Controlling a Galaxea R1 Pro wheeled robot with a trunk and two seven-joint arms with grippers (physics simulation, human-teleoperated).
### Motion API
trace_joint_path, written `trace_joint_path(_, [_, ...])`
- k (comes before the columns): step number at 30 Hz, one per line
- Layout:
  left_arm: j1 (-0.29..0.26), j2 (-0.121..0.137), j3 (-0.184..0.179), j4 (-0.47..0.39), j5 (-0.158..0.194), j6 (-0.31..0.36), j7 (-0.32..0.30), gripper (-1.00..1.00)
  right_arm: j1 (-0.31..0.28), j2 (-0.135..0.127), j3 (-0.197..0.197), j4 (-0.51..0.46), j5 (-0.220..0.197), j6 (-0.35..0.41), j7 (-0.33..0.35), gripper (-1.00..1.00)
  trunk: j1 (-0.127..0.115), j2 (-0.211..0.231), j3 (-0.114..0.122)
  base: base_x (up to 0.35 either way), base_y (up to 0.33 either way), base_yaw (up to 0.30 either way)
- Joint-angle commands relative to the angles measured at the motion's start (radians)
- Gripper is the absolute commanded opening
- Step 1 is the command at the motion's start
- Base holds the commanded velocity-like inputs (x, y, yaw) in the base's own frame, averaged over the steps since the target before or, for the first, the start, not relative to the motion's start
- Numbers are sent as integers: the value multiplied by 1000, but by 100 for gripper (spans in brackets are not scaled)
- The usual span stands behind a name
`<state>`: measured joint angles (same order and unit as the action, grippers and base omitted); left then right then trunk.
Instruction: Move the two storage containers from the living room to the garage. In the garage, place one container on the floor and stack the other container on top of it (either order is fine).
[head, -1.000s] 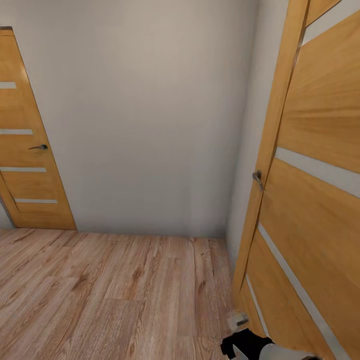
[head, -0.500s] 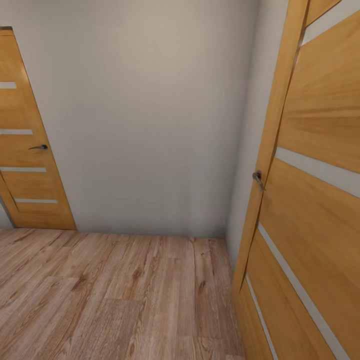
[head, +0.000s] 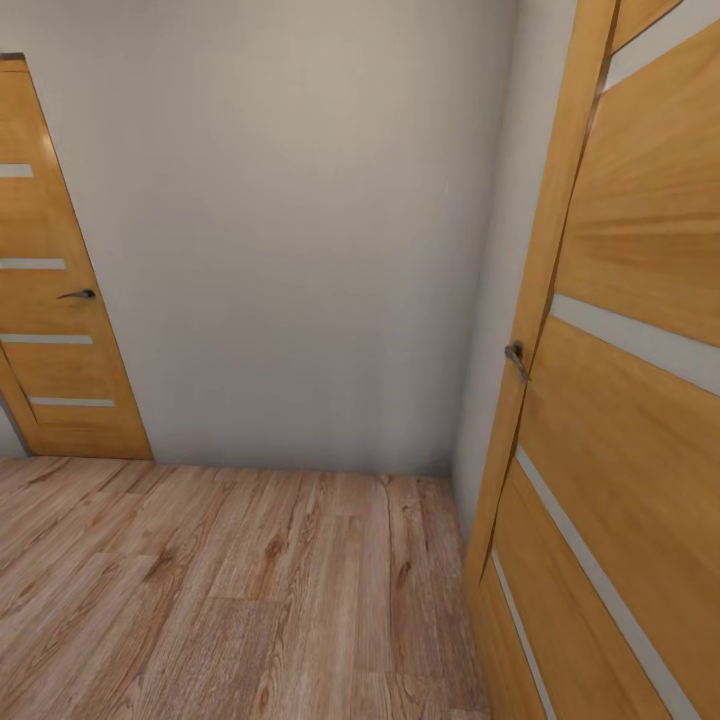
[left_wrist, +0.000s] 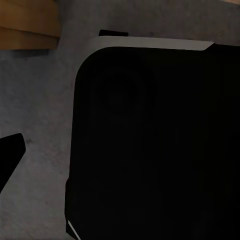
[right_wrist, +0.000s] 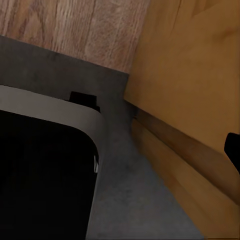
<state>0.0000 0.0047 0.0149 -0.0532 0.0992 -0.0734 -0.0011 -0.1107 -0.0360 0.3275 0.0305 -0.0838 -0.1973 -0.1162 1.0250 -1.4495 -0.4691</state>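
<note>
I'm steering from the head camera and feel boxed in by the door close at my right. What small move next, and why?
Probably ease the base a little to the left and away from the near door before driving on. That orange door stands very close at the right with its handle beside the robot, a blank wall lies ahead, and open plank floor stretches left toward the far door.

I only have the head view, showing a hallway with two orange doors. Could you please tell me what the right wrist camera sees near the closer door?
Observer: The orange door stands close beside the robot's black body, which is on a grey surface, not the wood planks.
Operator: Thank you. And the left wrist camera?
Observer: There, the black body sits over grey surface as well, with a strip of orange wood at one corner.
</note>
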Motion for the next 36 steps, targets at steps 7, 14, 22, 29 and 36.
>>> trace_joint_path(7, [0, 0, 0, 0, 10, -2, 0, 100, 0, 1, 10, 3, -2, 14, 1, 100, 0, 0, -1, 0, 0, 0])
trace_joint_path(14, [0, 0, 0, 0, 10, -2, 0, 100, 0, -1, 10, 3, 0, 18, 1, 100, 0, 0, -1, 0, 0, 0])
trace_joint_path(22, [0, 0, 0, 0, 10, -2, 0, 100, 0, -1, 12, 2, 2, 18, -3, 100, 0, 0, -1, 0, 0, 0])
trace_joint_path(29, [0, -1, 0, 0, 10, -2, 0, 100, 0, -1, 13, 2, 3, 18, -4, 100, 0, 0, -1, 0, 0, 180])
trace_joint_path(36, [0, -1, 0, 0, 10, -2, 0, 100, 0, -1, 13, 2, 4, 18, -4, 100, 0, 0, -1, 0, 0, 200])
